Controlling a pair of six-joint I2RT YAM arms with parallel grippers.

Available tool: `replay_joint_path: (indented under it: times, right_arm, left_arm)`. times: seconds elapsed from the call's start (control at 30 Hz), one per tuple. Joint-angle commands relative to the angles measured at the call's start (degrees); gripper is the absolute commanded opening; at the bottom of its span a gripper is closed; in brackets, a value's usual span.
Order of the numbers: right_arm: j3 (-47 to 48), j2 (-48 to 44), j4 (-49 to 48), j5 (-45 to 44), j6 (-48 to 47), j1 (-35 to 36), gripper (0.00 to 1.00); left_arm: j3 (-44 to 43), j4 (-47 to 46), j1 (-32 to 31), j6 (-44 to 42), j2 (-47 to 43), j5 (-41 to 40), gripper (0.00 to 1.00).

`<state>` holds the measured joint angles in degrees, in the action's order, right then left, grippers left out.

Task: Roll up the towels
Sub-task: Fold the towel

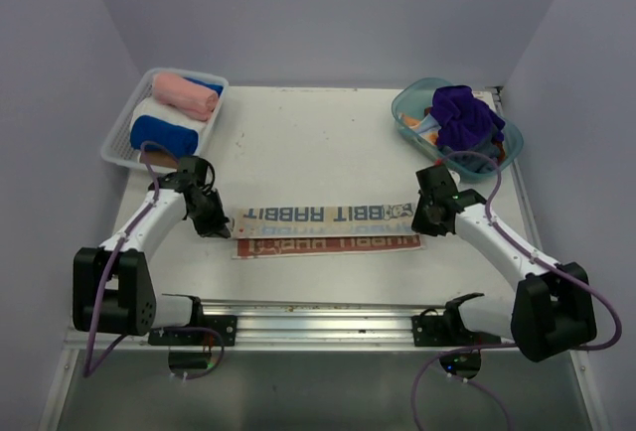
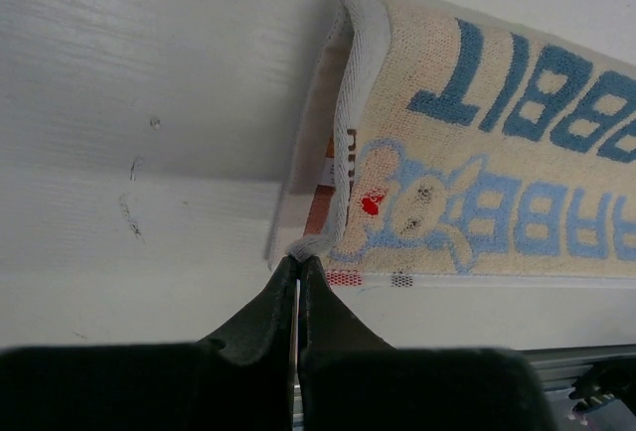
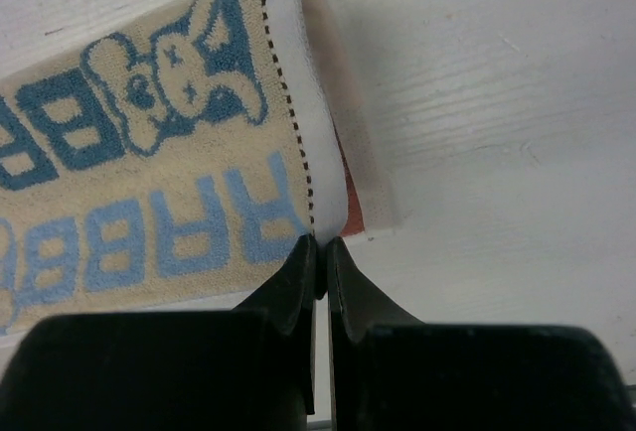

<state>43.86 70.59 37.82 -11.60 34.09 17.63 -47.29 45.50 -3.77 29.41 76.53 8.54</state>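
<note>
The cream towel printed with "RABBIT" (image 1: 328, 224) lies across the middle of the table as a long strip, folded over lengthwise, with its orange underside showing along the near edge. My left gripper (image 1: 212, 224) is shut on the strip's left corner; in the left wrist view the gripper (image 2: 298, 260) pinches the white hem of the towel (image 2: 497, 153). My right gripper (image 1: 425, 220) is shut on the right corner; the right wrist view shows the gripper (image 3: 321, 242) clamping the white edge band of the towel (image 3: 149, 183).
A white mesh basket (image 1: 111, 148) at the back left holds rolled pink (image 1: 185, 94), white (image 1: 169, 113) and blue (image 1: 162, 134) towels. A clear teal tub (image 1: 405, 113) at the back right holds a crumpled purple towel (image 1: 465, 116) and others. A metal rail (image 1: 318, 314) runs along the near edge.
</note>
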Motion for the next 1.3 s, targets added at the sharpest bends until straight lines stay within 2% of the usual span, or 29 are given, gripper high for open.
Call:
replay_joint_path:
  times: [0.0, 0.33, 0.67, 1.27]
  right_arm:
    - [-1.23, -2.73, 1.99, -2.03, 0.72, -0.14, 0.0]
    - [0.97, -5.55, 3.92, -2.91, 1.07, -0.14, 0.0]
    - [-4.39, -4.32, 1.99, -3.44, 2.74, -0.22, 0.0]
    - [-5.09, -4.14, 1.82, -3.43, 3.71, -0.14, 0.0]
  left_arm:
    - [0.62, -0.23, 0.61, 0.03, -3.05, -1.15, 0.0]
    - [-5.62, 6.01, 0.61, -0.32, -7.45, -0.54, 0.0]
    - [6.76, 1.8, 0.52, 3.29, -11.67, 2.36, 0.0]
    - [7.3, 1.97, 0.52, 4.34, -12.19, 2.71, 0.0]
